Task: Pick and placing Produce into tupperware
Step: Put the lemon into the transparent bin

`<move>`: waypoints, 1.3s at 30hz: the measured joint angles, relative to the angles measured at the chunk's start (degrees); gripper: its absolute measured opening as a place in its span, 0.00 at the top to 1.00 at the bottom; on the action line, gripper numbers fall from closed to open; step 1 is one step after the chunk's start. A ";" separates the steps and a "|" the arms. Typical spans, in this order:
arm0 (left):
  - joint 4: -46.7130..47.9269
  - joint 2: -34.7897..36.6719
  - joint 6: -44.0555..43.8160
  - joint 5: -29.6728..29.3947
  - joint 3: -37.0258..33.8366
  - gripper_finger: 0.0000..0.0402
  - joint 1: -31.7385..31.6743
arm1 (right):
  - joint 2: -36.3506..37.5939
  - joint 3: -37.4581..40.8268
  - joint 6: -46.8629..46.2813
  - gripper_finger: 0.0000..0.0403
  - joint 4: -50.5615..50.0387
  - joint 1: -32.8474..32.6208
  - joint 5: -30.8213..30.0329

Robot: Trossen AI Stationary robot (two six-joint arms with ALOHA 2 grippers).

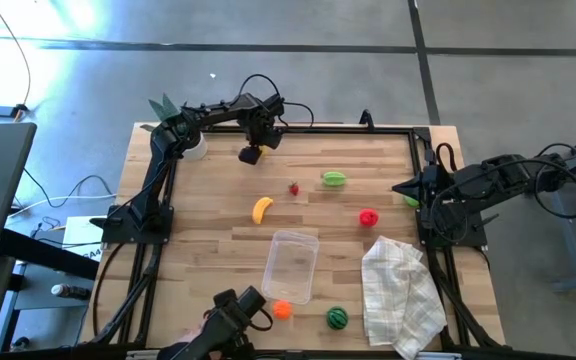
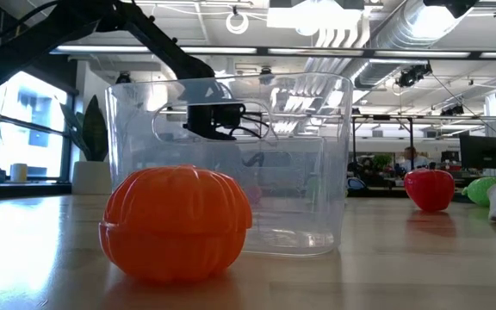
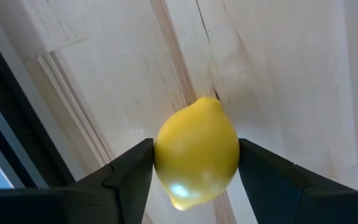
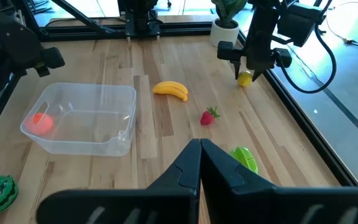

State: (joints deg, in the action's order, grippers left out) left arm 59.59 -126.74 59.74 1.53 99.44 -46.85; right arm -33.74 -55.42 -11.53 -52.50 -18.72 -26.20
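Observation:
My left gripper [image 1: 251,152] is over the table's far side, shut on a yellow lemon [image 3: 196,152], which the right wrist view also shows [image 4: 245,78]. The clear tupperware [image 1: 293,265] stands near the table's near edge with nothing inside. A banana [image 1: 262,209], strawberry [image 1: 294,188], green fruit [image 1: 334,179] and red fruit [image 1: 368,217] lie on the wood. An orange fruit [image 1: 282,310] and the watermelon [image 1: 337,318] rest beside the tub's near end. My right gripper [image 4: 199,148] waits shut at the right edge. My left gripper pinches the lemon across its middle [image 3: 160,155], one finger [image 3: 132,165] on each side. The fingers come from above, pointing down. The lemon is still on the table, its pointed tip [image 3: 209,101] showing beyond the fingers.
A white checked cloth [image 1: 400,290] lies on the near right of the table. A potted plant [image 1: 183,135] stands at the far left corner. A dark camera mount [image 1: 238,310] sits at the near edge. The banana lies between the lemon and the tub.

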 joint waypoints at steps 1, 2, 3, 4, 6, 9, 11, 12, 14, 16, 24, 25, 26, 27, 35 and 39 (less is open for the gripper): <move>0.00 0.00 0.01 -0.01 0.00 0.47 0.00 | 0.00 0.00 0.00 1.00 0.01 -0.02 0.00; -0.02 0.00 -0.01 -0.01 0.00 0.47 0.00 | 0.00 0.00 0.00 1.00 -0.01 0.00 0.00; -0.02 0.00 -0.01 -0.01 0.00 0.46 0.00 | 0.00 0.00 0.00 1.00 -0.01 0.00 -0.01; -0.02 0.00 0.01 -0.01 0.00 0.46 0.00 | 0.00 0.00 0.00 1.00 0.01 -0.01 0.00; -0.02 0.00 -0.02 -0.01 0.00 0.46 0.00 | 0.00 0.00 0.00 1.00 -0.01 -0.02 0.00; -0.02 0.02 -0.02 -0.01 0.00 0.47 0.00 | 0.00 0.00 0.00 1.00 0.01 -0.01 0.00; -0.06 0.04 -0.04 -0.01 0.00 0.48 0.04 | 0.00 0.00 0.00 1.00 0.00 -0.01 0.00; -0.08 0.04 -0.04 -0.01 0.00 0.49 0.04 | 0.00 0.00 0.00 1.00 0.01 0.00 -0.01; -0.05 0.07 -0.14 -0.01 0.00 0.50 0.04 | 0.00 0.00 0.00 1.00 -0.01 0.00 0.00; 0.25 0.07 -0.15 -0.01 0.00 0.50 0.04 | 0.01 0.00 0.00 1.00 -0.01 -0.02 0.00; 3.76 0.11 -0.08 6.38 0.20 0.49 0.02 | 0.02 0.00 0.00 1.00 0.00 0.00 0.00; 4.72 0.11 -0.07 7.04 0.58 0.50 0.02 | 0.00 0.00 0.00 1.00 0.00 -0.01 0.00; 5.55 0.11 -0.06 7.52 1.08 0.50 0.02 | 0.01 0.00 0.00 1.00 0.01 -0.01 -0.01; 6.18 0.13 -0.02 7.99 1.63 0.50 0.04 | 0.00 0.00 0.00 1.00 0.00 -0.02 -0.01; 17.18 0.15 -0.56 14.35 10.06 0.49 0.00 | 0.00 0.00 0.00 1.00 0.01 -0.01 0.00; 24.24 0.16 -1.97 20.21 16.22 0.49 0.00 | 0.01 0.00 0.00 1.00 0.00 -0.01 -0.01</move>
State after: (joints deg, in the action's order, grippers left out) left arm 83.84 -126.58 57.78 21.74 115.65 -46.85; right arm -33.73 -55.42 -11.53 -52.50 -18.73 -26.21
